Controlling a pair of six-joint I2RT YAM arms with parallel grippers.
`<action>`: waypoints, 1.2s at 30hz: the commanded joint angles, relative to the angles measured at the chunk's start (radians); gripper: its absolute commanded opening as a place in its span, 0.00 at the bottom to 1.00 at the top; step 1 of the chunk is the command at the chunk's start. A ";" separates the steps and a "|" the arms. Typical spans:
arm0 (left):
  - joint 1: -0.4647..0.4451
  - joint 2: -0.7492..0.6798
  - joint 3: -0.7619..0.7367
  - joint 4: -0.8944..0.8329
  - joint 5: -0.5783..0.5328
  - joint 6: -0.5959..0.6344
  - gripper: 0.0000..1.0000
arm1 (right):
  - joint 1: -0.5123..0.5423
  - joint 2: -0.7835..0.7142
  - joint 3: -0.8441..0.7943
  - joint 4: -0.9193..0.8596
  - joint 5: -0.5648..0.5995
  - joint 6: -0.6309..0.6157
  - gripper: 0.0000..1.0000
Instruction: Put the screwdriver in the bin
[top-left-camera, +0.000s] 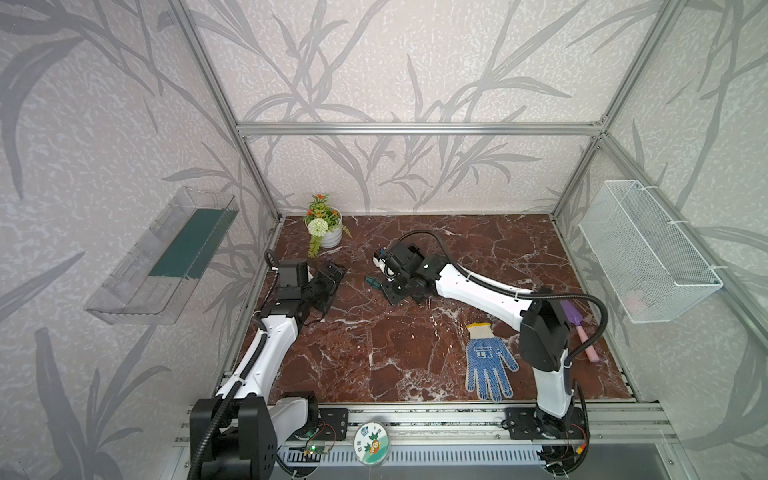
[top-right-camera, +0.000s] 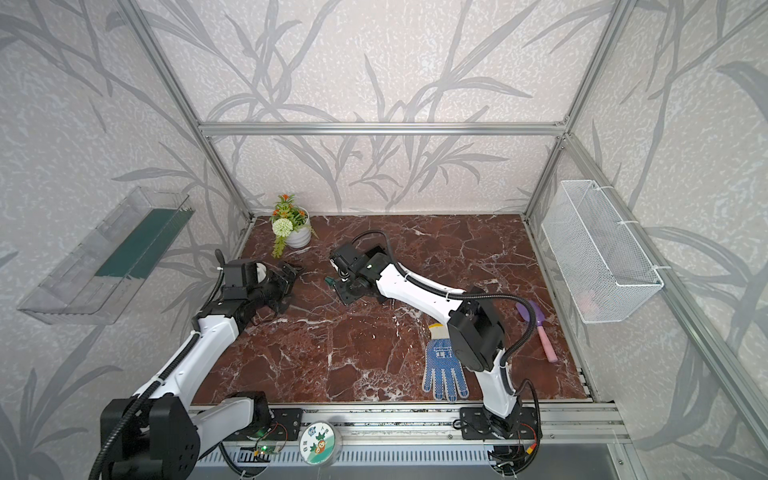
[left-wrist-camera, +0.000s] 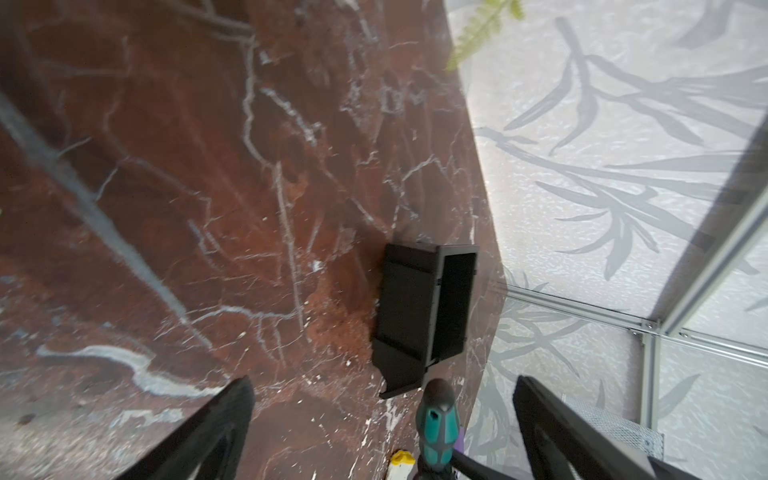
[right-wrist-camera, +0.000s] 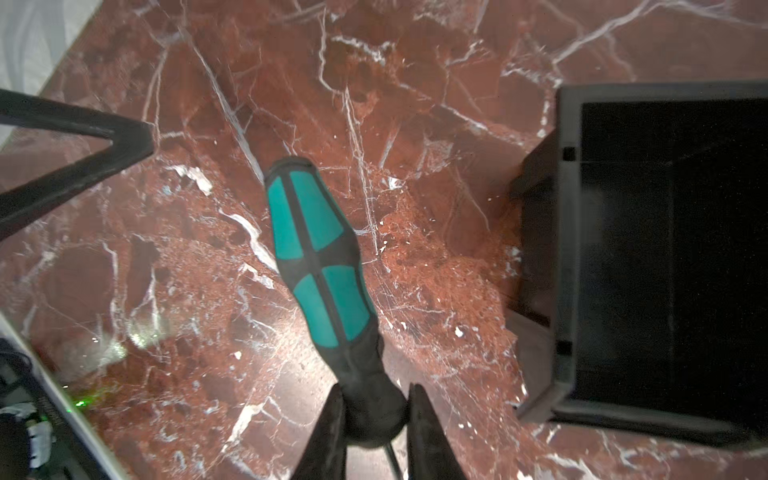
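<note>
The right gripper (right-wrist-camera: 374, 399) is clenched on the small screwdriver with the teal-and-black handle (right-wrist-camera: 316, 249), its two black fingers (right-wrist-camera: 328, 428) pinching the dark neck where the handle narrows, so the fat teal end sticks out in front of it. From where I stand I can't tell whether the handle is touching the red-brown marble tabletop (top-left-camera: 415, 353) or sitting just above it. The small black open-topped plastic bin (right-wrist-camera: 623, 249) sits right beside the screwdriver with a gap between them, and what shows of its inside is dark; in a top view it is half tucked under the right arm (top-left-camera: 388, 296). The screwdriver is not in it. The left gripper (left-wrist-camera: 388, 415) faces them from the left with its fingers (left-wrist-camera: 224, 424) spread wide and nothing in them. Off to the right lie a white glove with blue dots (top-left-camera: 486, 361) and a purple trowel with a pink handle (top-left-camera: 579, 328), and a white pot of artificial flowers (top-left-camera: 328, 226) stands in the back corner
</note>
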 joint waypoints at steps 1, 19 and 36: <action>-0.006 -0.015 0.077 0.070 0.010 0.059 0.99 | -0.056 -0.054 0.013 -0.113 0.037 0.156 0.11; -0.449 0.040 -0.014 0.385 -0.152 0.188 0.99 | -0.302 0.018 -0.022 -0.006 -0.308 0.618 0.12; -0.450 -0.026 -0.034 0.289 -0.225 0.259 0.99 | -0.336 0.210 0.027 0.162 -0.286 0.762 0.16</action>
